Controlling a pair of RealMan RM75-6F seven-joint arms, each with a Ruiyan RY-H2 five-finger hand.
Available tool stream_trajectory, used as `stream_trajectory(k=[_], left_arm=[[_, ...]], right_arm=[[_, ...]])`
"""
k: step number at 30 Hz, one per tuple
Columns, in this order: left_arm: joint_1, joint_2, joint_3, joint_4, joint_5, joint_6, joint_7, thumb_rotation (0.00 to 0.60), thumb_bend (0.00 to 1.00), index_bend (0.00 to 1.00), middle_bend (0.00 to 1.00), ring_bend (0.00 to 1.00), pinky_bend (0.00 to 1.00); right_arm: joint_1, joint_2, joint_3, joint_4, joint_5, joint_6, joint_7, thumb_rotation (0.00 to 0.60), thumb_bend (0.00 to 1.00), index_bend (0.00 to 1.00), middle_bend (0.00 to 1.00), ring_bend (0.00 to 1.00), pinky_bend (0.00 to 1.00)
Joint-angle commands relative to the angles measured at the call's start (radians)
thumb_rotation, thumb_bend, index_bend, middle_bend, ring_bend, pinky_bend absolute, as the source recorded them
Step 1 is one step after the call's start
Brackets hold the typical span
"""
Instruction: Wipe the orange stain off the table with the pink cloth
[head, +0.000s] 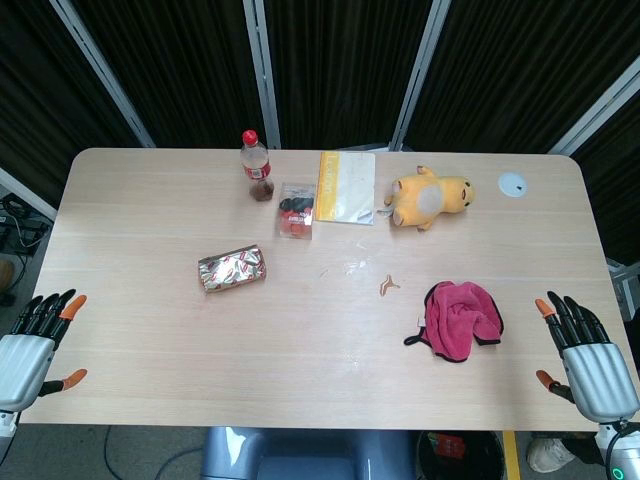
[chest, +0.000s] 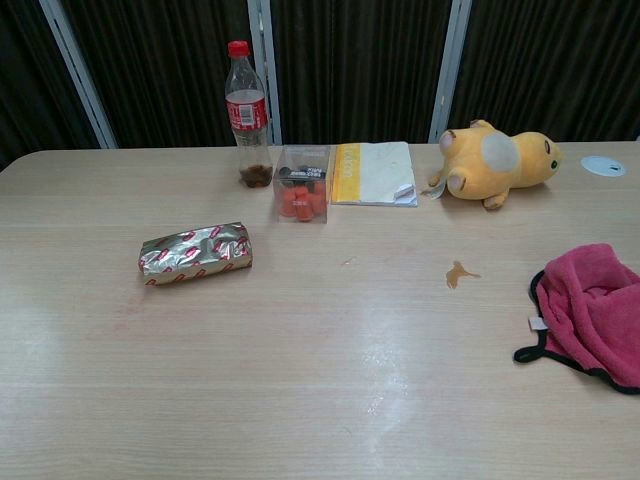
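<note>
Lying crumpled right of the table's (head: 150, 330) centre, the pink cloth (head: 460, 318) with dark trim sits just right of the small orange stain (head: 388, 286), the two close but apart. Both hands hover off the near corners and hold nothing: the left hand (head: 32, 350) beside the left edge with its fingers (head: 52, 306) apart, the right hand (head: 585, 355) beside the right edge, also spread.

Along the far edge stand a nearly empty cola-style bottle (chest: 246, 110) with a red cap and red label, its writing too small to read, then a clear box (chest: 301, 184) of orange pieces under a dark label I cannot read, and a white booklet (chest: 374, 172) with a yellow strip whose lettering is blurred. A yellow plush toy (chest: 495, 162) lies on its side further right, with a white disc (chest: 603, 165) near the far right corner. A shiny foil packet (chest: 195, 253) with red marks, print unreadable, lies left of centre.
</note>
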Motion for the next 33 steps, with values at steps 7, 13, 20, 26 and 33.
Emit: stream_trajectory(k=[7, 13, 20, 26, 33], left_arm=[[-0.003, 0.002, -0.003, -0.005, -0.007, -0.006, -0.007, 0.600, 0.00, 0.00, 0.00, 0.00, 0.00], [-0.003, 0.001, -0.003, -0.003, -0.006, -0.003, -0.010, 0.600, 0.00, 0.00, 0.00, 0.00, 0.00], [-0.002, -0.002, -0.005, -0.004, -0.017, -0.005, -0.005, 0.600, 0.00, 0.00, 0.00, 0.00, 0.00], [-0.002, -0.009, -0.008, -0.003, -0.013, 0.000, 0.001, 0.600, 0.00, 0.00, 0.00, 0.00, 0.00], [0.000, -0.010, -0.008, -0.001, -0.017, 0.002, -0.010, 0.600, 0.00, 0.00, 0.00, 0.00, 0.00]], right_arm=[[-0.001, 0.005, -0.002, -0.017, 0.021, -0.019, -0.006, 0.600, 0.00, 0.00, 0.00, 0.00, 0.14], [0.002, 0.012, -0.004, -0.029, 0.022, -0.030, -0.006, 0.600, 0.00, 0.00, 0.00, 0.00, 0.14], [0.032, 0.014, 0.001, -0.067, 0.059, -0.105, -0.040, 0.600, 0.00, 0.00, 0.00, 0.00, 0.14], [0.088, -0.003, 0.032, -0.122, 0.154, -0.224, -0.092, 0.600, 0.00, 0.00, 0.00, 0.00, 0.14], [0.152, -0.081, 0.066, -0.110, 0.259, -0.328, -0.204, 0.600, 0.00, 0.00, 0.00, 0.00, 0.14]])
